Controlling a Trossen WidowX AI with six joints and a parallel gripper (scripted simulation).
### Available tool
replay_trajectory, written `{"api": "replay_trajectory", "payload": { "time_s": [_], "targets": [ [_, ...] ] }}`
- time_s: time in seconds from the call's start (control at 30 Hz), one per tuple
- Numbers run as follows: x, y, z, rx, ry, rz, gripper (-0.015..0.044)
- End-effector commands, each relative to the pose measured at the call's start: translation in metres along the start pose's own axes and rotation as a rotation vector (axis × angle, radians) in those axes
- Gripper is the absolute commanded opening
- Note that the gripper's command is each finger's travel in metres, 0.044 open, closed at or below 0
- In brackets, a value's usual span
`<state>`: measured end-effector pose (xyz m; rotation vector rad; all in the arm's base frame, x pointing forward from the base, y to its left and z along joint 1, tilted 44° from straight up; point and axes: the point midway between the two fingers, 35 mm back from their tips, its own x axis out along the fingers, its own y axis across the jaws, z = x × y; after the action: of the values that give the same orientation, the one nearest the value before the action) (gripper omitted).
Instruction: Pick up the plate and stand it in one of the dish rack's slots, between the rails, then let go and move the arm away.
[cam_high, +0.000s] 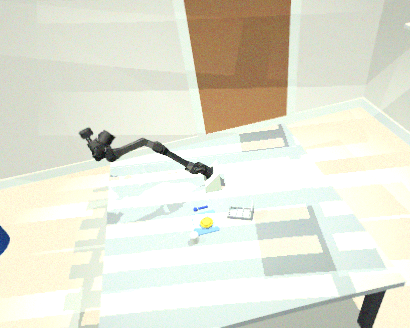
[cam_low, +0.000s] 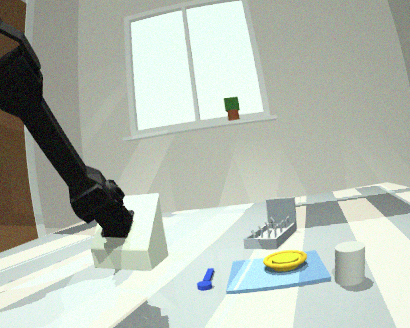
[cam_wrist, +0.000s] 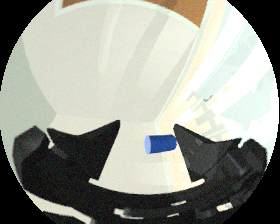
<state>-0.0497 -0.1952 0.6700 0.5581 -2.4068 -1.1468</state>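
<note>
A yellow plate (cam_high: 206, 222) (cam_low: 285, 260) lies flat on a blue mat (cam_high: 212, 231) (cam_low: 275, 281). The small grey dish rack (cam_high: 240, 218) (cam_low: 261, 243) stands on the table beyond the mat in the exterior view, with thin upright pins and a taller panel at one end; no plate stands in it. My gripper (cam_high: 210, 175) (cam_low: 118, 234) (cam_wrist: 147, 123) is open, with nothing between its fingers in the wrist view. It is well away from the plate and from the pale wedge-shaped block at my arm's base. The plate and rack are not seen in the wrist view.
The pale wedge block (cam_high: 214, 184) (cam_low: 156, 240) stands at the arm's base. A blue spoon-like piece (cam_high: 201, 208) (cam_low: 206, 281) lies between block and mat. A whitish cylinder (cam_high: 194, 238) (cam_low: 350, 264) stands beside the mat. A blue cylinder (cam_high: 3, 241) (cam_wrist: 162, 144) is off the table.
</note>
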Motion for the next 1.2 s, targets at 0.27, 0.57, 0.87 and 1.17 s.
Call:
{"api": "replay_trajectory", "payload": {
  "time_s": [0.27,0.57,0.87,1.17],
  "targets": [
    [-0.013,-0.021,-0.038,-0.186,0.128,0.042,0.0400],
    [-0.033,-0.049,-0.075,-0.274,0.261,0.079,0.0400],
    [-0.063,-0.092,-0.116,-0.513,0.432,0.120,0.0400],
    [-0.108,-0.129,-0.144,-0.646,0.601,0.128,0.0400]
  ]
}}
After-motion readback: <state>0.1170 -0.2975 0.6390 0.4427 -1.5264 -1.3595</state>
